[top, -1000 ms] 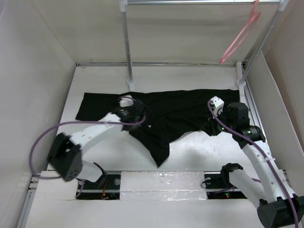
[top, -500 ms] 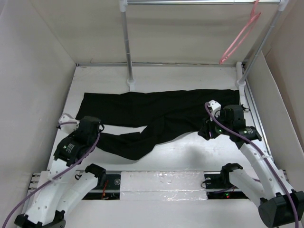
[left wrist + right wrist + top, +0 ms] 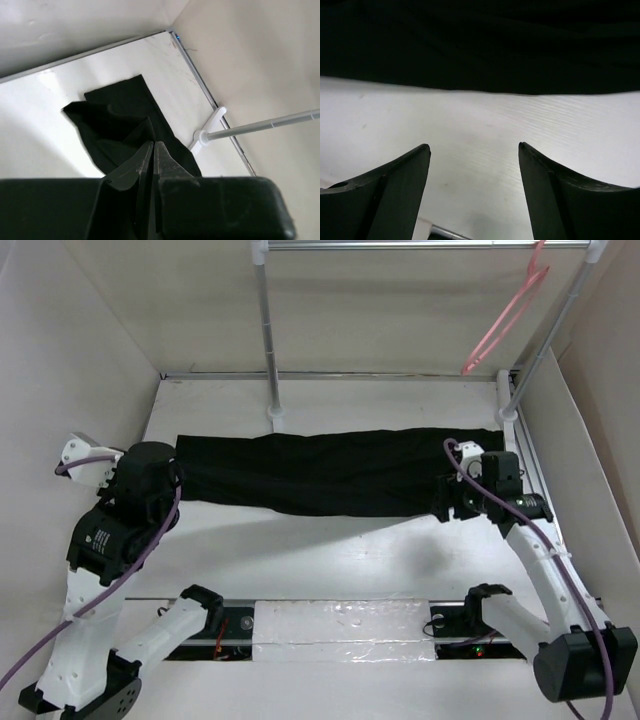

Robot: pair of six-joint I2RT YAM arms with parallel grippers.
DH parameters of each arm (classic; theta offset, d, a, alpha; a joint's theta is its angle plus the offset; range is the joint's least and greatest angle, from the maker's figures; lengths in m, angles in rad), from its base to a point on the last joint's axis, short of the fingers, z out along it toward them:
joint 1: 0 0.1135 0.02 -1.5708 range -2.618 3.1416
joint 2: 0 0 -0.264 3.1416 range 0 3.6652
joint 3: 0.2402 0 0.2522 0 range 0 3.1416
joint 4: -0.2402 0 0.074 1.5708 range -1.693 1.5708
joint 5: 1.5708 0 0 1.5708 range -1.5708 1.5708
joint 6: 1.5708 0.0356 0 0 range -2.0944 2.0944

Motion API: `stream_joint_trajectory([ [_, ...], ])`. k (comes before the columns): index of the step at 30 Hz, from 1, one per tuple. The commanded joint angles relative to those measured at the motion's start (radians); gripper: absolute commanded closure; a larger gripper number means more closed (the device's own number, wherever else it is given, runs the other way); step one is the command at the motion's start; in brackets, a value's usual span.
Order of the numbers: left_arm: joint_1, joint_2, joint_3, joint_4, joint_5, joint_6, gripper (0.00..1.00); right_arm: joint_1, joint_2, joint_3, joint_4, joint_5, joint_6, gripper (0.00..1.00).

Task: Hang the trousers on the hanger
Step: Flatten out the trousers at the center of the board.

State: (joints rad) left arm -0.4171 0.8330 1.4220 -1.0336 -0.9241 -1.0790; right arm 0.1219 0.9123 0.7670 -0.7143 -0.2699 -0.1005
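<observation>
The black trousers (image 3: 330, 472) lie stretched in a straight band across the table, both legs together. My left gripper (image 3: 172, 488) is at their left end, shut on the cloth. In the left wrist view its tips (image 3: 153, 145) meet, and the trousers (image 3: 115, 125) rise up to them. My right gripper (image 3: 450, 502) is open just in front of the trousers' right end. In the right wrist view it (image 3: 474, 146) frames bare table with the trousers (image 3: 480, 45) beyond, untouched. The pale-pink hanger (image 3: 505, 315) hangs from the rack bar at the top right.
A white rack pole (image 3: 268, 330) stands behind the trousers' left part, and another (image 3: 545, 340) slants at the back right. White walls enclose the table on the left (image 3: 60, 420) and right (image 3: 600, 420). The left wrist view shows a pole (image 3: 260, 125) and its foot.
My left gripper has swung from the middle to the far left, drawing the bunched trouser leg out straight. My right gripper has shifted slightly right and back.
</observation>
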Motion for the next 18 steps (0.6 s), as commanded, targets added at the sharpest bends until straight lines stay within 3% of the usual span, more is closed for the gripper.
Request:
stream_joint_trajectory([
  [1, 0.003, 0.002, 0.026, 0.134, -0.053, 0.135, 1.0, -0.091, 0.04, 0.072, 0.004, 0.106, 0.041, 0.24],
  [6, 0.003, 0.009, 0.026, 0.145, 0.037, 0.18, 1.0, -0.275, 0.123, 0.061, 0.067, 0.141, 0.099, 0.23],
  [10, 0.003, -0.006, 0.04, 0.257, 0.059, 0.289, 1.0, -0.436, 0.195, 0.003, 0.247, 0.106, 0.22, 0.23],
  [14, 0.003, 0.002, 0.037, 0.313, 0.117, 0.359, 1.0, -0.631, 0.302, -0.08, 0.424, 0.046, 0.303, 0.31],
  [18, 0.003, -0.043, -0.04, 0.379, 0.175, 0.398, 1.0, -0.654, 0.457, -0.054, 0.515, 0.028, 0.34, 0.32],
])
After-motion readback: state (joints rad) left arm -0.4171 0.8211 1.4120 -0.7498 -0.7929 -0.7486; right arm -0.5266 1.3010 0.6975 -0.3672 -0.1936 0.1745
